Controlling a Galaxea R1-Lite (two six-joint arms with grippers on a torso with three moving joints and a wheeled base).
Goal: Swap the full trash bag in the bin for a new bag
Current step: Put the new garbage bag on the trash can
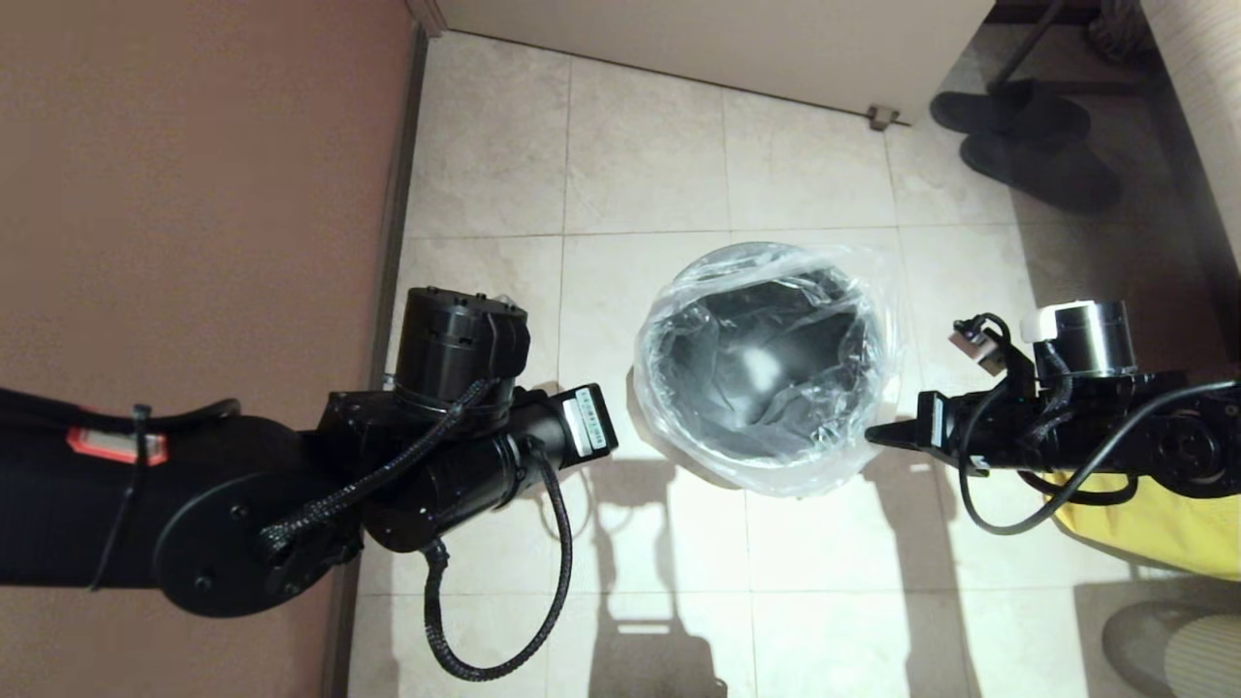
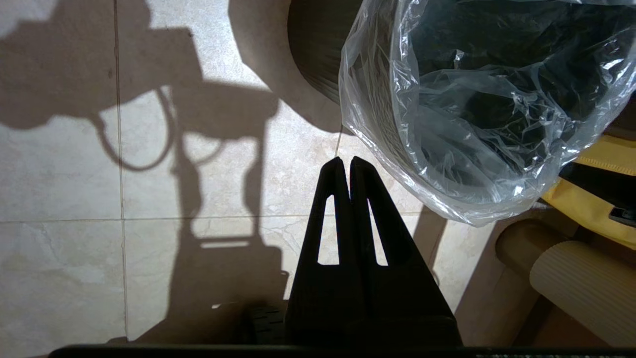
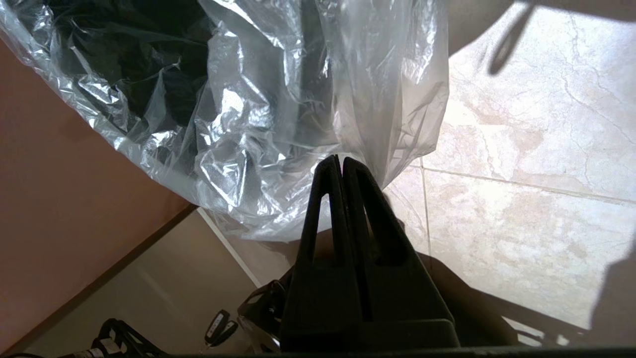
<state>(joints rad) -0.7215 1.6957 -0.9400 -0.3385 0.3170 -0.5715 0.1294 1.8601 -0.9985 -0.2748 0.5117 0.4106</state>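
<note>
Bin: round dark grey cylindrical bin (image 1: 766,364) standing on pale floor tiles (image 1: 640,165), between the two arms.
New bag: thin clear crinkly plastic bag (image 1: 679,334) lining the bin, its edge folded over the rim.
Left gripper (image 2: 346,161): fingers pressed together, empty, just beside the bin.
Right gripper (image 3: 338,160): fingers together, tips at the bag's overhanging edge; whether they touch it cannot be told.
Yellow bag (image 1: 1154,523): opaque, on the floor under the right arm.

The dark round bin (image 1: 766,364) stands upright on the floor, lined with the clear crinkly bag (image 1: 853,456) folded over its rim.
</note>
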